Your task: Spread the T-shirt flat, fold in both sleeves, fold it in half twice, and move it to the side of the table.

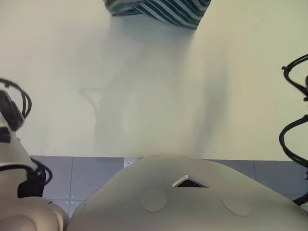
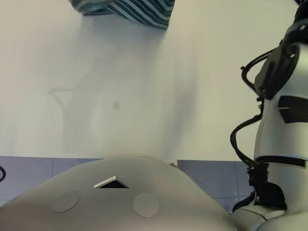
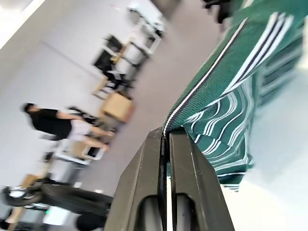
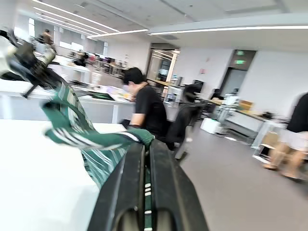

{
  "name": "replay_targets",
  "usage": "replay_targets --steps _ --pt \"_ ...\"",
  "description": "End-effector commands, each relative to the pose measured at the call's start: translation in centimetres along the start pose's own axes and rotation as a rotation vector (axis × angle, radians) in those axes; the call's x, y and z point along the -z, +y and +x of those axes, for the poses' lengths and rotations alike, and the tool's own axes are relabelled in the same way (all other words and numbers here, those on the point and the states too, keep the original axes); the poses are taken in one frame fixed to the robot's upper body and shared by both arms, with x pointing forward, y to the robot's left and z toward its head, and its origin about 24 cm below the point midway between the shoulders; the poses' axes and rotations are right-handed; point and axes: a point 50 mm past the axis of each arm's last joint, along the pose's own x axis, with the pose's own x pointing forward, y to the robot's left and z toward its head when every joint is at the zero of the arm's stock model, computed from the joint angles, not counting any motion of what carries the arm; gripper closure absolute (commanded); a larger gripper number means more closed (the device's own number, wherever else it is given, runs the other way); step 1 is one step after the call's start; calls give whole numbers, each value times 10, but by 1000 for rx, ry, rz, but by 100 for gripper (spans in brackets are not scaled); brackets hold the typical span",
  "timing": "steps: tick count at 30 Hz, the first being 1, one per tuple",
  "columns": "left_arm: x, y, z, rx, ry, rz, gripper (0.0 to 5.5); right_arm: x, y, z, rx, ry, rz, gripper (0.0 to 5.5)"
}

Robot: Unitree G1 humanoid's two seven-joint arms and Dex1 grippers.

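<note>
- Here's the T-shirt: dark green with thin white stripes, over the far end of the white counter, its lower edge just dipping into the top of the head views.
- It's bunched up, hanging in loose, creased folds.
- The left tool is clamped tight on a striped edge, and the fabric drapes away from the fingers in a heavy sag above the counter.
- The right tool pinches another edge, and from there the cloth runs off as a twisted, rope-like band.
</note>
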Motion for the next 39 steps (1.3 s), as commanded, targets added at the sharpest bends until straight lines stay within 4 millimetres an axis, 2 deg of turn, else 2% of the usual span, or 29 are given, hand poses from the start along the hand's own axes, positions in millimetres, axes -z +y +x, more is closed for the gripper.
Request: replay_targets --steps 1,4,7,12,16,22,27,30,32,36,39 --pt "-11 -17 -24 37 16 -19 550 -11 14 -12 -24 -15 -5 545" --pt "-21 -35 -30 88 -15 -60 550 -12 27 -20 -55 2 20 545" --pt "-29 -31 -32 48 -37 -73 550 -23 25 -20 -20 -13 2 545" --pt "-56 13 -27 -135 -136 -46 550 -64 2 -6 80 -123 -83 545" --pt "-75 46 -19 -216 -156 5 550 -90 -15 1 188 -193 -134 545" --pt "-91 90 -14 -324 -109 74 550 -111 -26 8 276 -209 -191 545" --pt "-91 110 5 -362 -38 88 550 -103 -29 24 285 -155 -187 545" --pt "-91 113 6 -350 -47 93 550 -93 -28 31 248 -141 -162 545" --pt "-83 107 8 -295 -43 96 550 -87 -27 30 224 -141 -144 545" --pt "-52 77 2 -105 10 82 550 -70 -25 21 163 -123 -96 545" --pt "-37 47 -9 -4 19 34 550 -45 -13 12 33 -95 -32 545"
